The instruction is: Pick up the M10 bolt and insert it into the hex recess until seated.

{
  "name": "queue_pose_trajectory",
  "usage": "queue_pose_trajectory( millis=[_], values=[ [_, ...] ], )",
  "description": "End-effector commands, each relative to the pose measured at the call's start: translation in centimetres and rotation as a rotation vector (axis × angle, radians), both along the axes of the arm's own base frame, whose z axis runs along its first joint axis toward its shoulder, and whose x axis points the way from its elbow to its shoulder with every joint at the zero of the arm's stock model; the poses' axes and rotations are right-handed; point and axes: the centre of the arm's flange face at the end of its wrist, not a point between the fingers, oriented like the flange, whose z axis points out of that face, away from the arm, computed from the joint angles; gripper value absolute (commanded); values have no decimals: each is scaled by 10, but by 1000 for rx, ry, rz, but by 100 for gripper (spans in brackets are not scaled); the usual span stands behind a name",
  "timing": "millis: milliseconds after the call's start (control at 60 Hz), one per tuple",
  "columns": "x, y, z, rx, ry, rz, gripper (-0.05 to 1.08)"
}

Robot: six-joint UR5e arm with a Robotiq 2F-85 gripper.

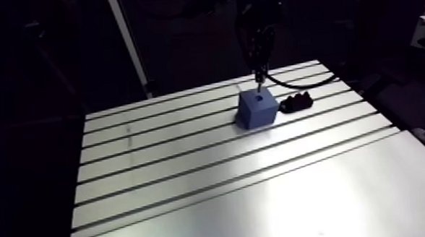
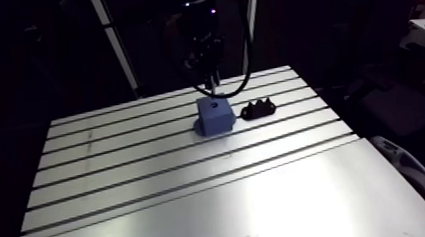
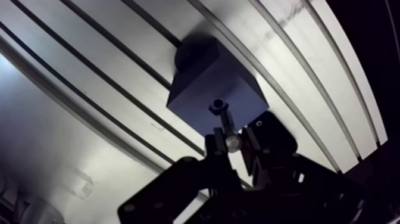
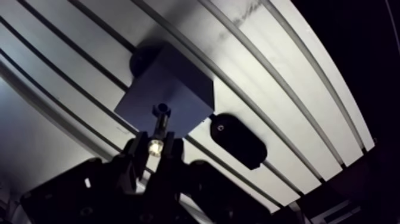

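Pickup done, seating left: gripper (image 3: pixel 231 142) fingers narrow, clamped on M10 bolt (image 3: pixel 224 123) head, bolt sticking out ahead of the tips w/ shank down at the hex recess (image 1: pixel 257 100) atop the blue block (image 3: pixel 202 77), far side of table (image 1: pixel 190 169), prob. not seated yet.

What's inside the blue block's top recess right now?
The bolt points at the blue block shank-first, head in the gripper. Its head is not in the recess, which is in plain view, and the bolt is not seated.
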Motion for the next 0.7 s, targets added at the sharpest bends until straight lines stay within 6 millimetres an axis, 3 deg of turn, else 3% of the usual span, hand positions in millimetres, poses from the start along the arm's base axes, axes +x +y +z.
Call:
queue_pose_trajectory(
  millis=[17, 700],
  values=[
    [0, 0, -3, 1, -5, -3, 108],
    [1, -3, -7, -1, -13, -1, 108]
  ],
)
